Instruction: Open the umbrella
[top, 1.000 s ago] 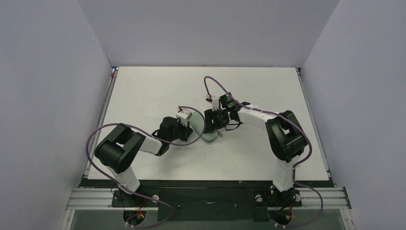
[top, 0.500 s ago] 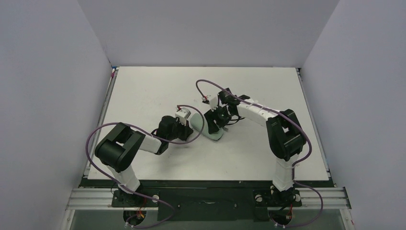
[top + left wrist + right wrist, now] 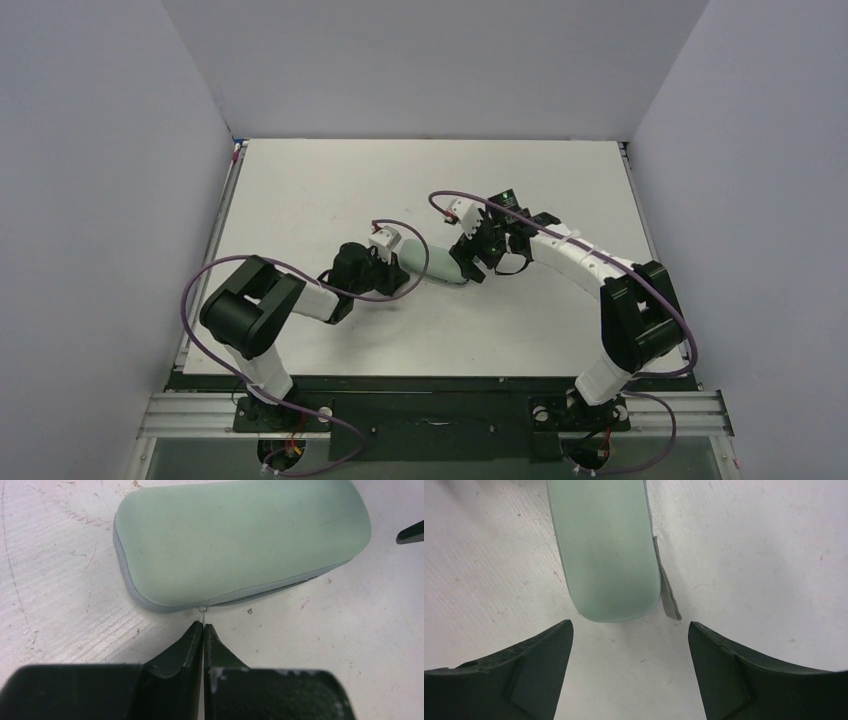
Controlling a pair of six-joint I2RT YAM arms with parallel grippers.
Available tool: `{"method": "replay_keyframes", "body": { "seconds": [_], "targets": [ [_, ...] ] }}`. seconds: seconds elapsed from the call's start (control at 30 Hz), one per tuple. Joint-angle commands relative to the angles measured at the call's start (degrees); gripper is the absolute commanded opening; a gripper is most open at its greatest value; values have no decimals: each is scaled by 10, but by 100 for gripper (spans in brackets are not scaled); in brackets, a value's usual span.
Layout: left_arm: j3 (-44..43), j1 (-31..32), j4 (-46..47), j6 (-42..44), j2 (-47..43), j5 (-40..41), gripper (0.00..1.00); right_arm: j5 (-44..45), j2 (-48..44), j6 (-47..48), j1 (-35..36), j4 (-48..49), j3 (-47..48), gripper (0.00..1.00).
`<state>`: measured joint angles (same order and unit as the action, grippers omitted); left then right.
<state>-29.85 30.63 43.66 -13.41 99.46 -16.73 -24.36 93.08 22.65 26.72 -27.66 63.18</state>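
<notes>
No umbrella shows in any view. A pale green oblong zipped case point(image 3: 432, 264) lies on the white table between my grippers. In the left wrist view the case point(image 3: 240, 535) fills the top, with a grey zip seam along its near edge. My left gripper point(image 3: 203, 626) is shut on the thin metal zip pull point(image 3: 202, 611) at that seam; from above the left gripper point(image 3: 397, 272) sits at the case's left end. My right gripper point(image 3: 630, 630) is open, with the rounded end of the case point(image 3: 604, 550) just ahead of its fingertips, not touching. From above the right gripper point(image 3: 471, 262) is at the case's right end.
A short grey fabric tab point(image 3: 667, 596) hangs off the case's side. The white table point(image 3: 300, 190) is scuffed and enclosed by pale walls on three sides. Purple cables loop over both arms.
The right arm has swung out to the right and its gripper has drawn back from over the case to its right end. The case has turned to lie more crosswise. The left gripper stayed put.
</notes>
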Motion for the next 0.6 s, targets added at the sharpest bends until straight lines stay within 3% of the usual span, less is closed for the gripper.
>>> {"method": "replay_keyframes", "body": {
  "seconds": [0.0, 0.1, 0.57],
  "targets": [
    [-9, -1, 28, -13, 14, -4, 0, -25, -13, 101, 5, 44, -8, 80],
    [-11, -5, 27, -21, 20, -3, 0, -30, -4, 143, 19, 46, -1, 81],
    [-20, -20, 19, -64, 30, -1, 0, 40, 51, 155, 79, 65, 34, 76]
  ]
}}
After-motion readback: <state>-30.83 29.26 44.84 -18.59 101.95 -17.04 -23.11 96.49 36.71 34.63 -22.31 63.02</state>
